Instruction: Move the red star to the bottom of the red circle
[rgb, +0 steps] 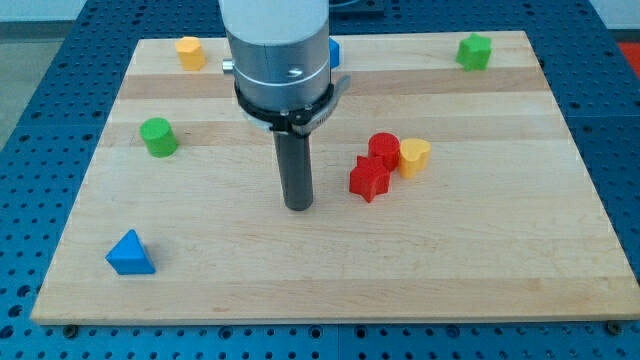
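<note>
My tip (298, 205) rests on the desk (480, 260) just left of the red star (369, 179) — no pincer fitted — red circle (384, 148) touching above it.

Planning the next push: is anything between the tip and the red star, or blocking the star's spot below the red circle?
Nothing visible. My tip stands to the view's left of the red star with bare board between. The star already sits against the red circle, below-left.
</note>
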